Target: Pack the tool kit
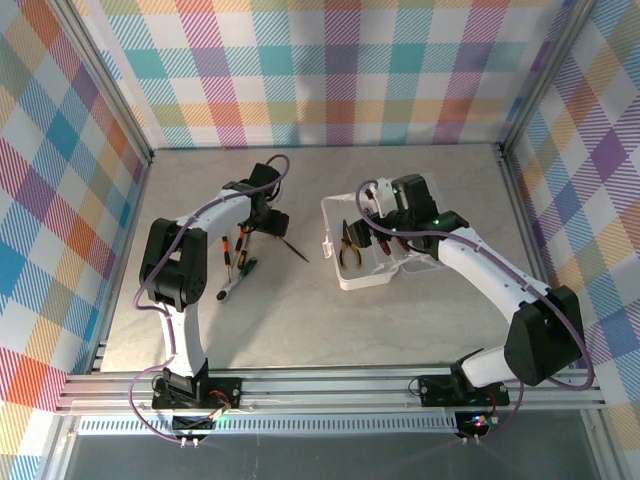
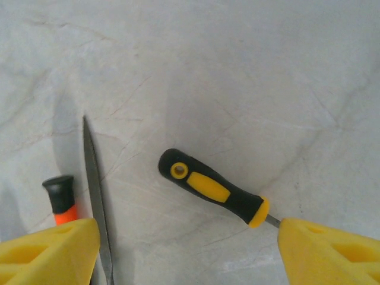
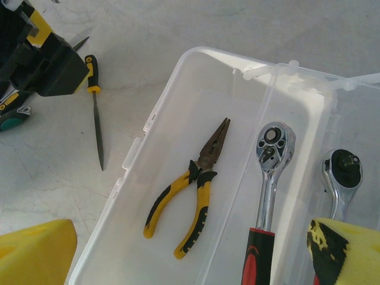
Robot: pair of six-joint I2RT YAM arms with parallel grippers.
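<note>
The clear case [image 1: 347, 279] lies open at centre right. In its tray [image 3: 155, 111] lie yellow-handled pliers [image 3: 190, 193], a red-handled ratchet [image 3: 270, 178] and a second ratchet [image 3: 341, 175]. My right gripper [image 1: 378, 228] hovers open above them, empty, yellow fingers [image 3: 35, 252] wide apart. My left gripper [image 1: 266, 218] is open low over the table. A yellow-and-black tool handle [image 2: 214, 189] lies between its fingers [image 2: 50, 249], its shaft running under the right one. The same tool [image 3: 95, 113] shows left of the case. A grey pointed blade [image 2: 95, 190] and an orange-and-black handle [image 2: 61, 199] lie by the left finger.
An orange-handled screwdriver [image 1: 228, 248] and a green-handled ratchet [image 1: 240, 272] lie on the marble table left of the left gripper. A dark blade [image 1: 294, 248] lies between the arms. Checked walls close the table on three sides.
</note>
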